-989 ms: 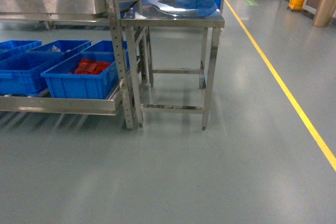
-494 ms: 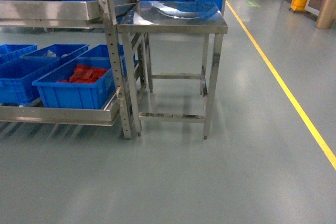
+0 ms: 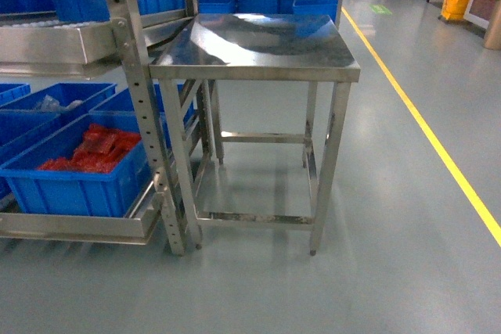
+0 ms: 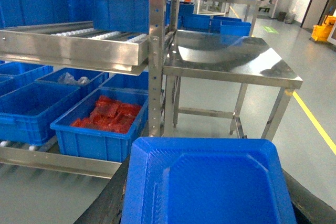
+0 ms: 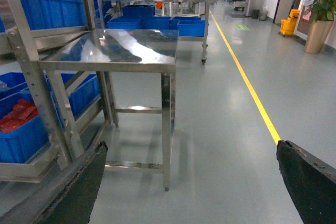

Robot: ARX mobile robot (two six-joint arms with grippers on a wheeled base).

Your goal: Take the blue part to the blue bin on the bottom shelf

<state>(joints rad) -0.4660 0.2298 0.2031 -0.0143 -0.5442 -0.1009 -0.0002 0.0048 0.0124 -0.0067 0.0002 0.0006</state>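
The blue part [image 4: 210, 177], a flat dark-blue square piece with a raised rim, fills the bottom of the left wrist view. My left gripper [image 4: 210, 205] is shut on it, its black fingers [image 4: 113, 198] showing on either side. Ahead on the left is the bottom shelf [image 4: 58, 162] of the steel rack. A blue bin [image 4: 31, 111] stands on it, beside the tote of red bags [image 4: 107, 121]. My right gripper [image 5: 191, 182] is open and empty over the floor. Neither gripper shows in the head view.
A steel table [image 3: 258, 44] stands right of the rack post [image 3: 145, 115], with the red-bag tote [image 3: 78, 166] low on the left. The upper roller shelf [image 4: 73, 45] carries more blue totes. A yellow floor line [image 3: 427, 131] runs along the right.
In the head view the rack and table have grown larger and slid left and down, so the base has rolled closer to them.
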